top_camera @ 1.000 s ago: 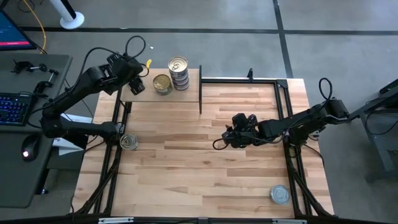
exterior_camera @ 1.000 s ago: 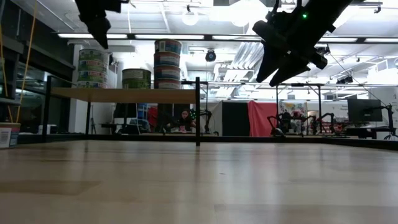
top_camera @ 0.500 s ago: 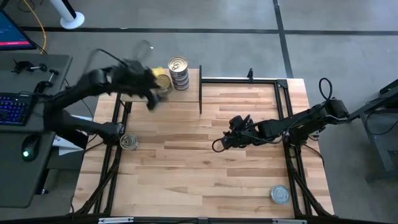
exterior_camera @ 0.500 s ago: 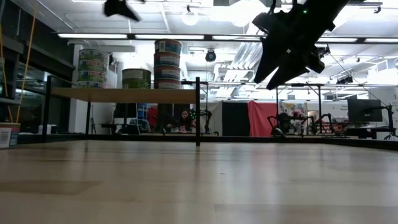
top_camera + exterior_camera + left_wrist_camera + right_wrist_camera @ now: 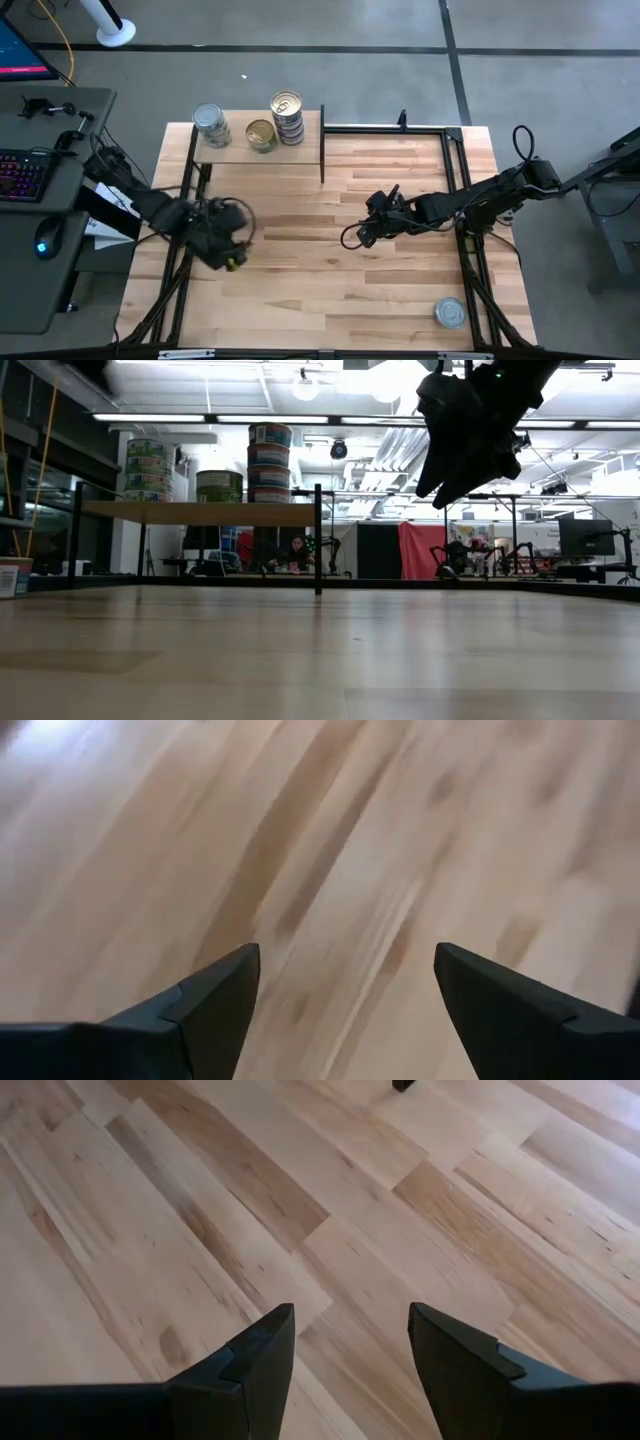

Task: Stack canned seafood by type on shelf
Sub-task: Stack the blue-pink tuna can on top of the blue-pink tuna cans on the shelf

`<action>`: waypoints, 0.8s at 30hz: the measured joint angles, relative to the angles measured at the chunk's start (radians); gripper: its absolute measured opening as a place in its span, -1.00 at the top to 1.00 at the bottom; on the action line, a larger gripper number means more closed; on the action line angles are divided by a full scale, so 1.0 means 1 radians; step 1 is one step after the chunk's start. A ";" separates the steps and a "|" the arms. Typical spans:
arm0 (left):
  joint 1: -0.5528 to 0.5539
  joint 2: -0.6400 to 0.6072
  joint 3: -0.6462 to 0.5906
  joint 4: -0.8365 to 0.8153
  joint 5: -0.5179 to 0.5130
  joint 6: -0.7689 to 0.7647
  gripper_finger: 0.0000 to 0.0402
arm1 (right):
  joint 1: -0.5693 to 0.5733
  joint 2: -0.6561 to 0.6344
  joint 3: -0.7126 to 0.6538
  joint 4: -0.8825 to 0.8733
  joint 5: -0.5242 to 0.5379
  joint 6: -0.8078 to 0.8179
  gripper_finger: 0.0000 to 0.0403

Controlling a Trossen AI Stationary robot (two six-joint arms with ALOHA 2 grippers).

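Both arms are matte black with looping black cables, the left gripper [image 5: 226, 257] has a little yellow tag, and the fingers [image 5: 250, 1370] are dark wedge shapes.

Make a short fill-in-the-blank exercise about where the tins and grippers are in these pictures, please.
1. On the shelf stand ____ stacks of tins.
2. One loose tin lies on the table near the ____ arm's side.
3. The left gripper is open and holds ____.
4. The tallest stack is the one nearest the shelf's ____ end in the high view.

Missing words: three; right; nothing; right
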 joint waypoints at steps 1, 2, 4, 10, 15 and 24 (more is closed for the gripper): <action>-0.019 -0.022 -0.034 -0.041 0.017 -0.082 -0.46 | 0.000 0.000 0.000 0.000 0.000 0.000 0.07; -0.027 -0.047 -0.071 -0.078 0.053 -0.154 -0.46 | 0.000 0.000 0.000 0.000 0.000 0.000 0.07; -0.011 -0.107 -0.156 -0.130 0.152 -0.282 -0.46 | 0.000 0.000 0.000 0.001 0.000 0.000 0.07; 0.069 -0.224 -0.410 -0.125 0.388 -0.599 -0.46 | 0.000 0.000 0.000 0.003 0.000 0.006 0.07; 0.061 -0.234 -0.504 -0.117 0.382 -0.819 -0.46 | 0.000 0.000 0.000 0.003 0.000 0.034 0.07; 0.053 -0.167 -0.495 -0.041 0.126 -0.875 -0.46 | 0.000 0.000 0.000 0.020 -0.007 0.035 0.07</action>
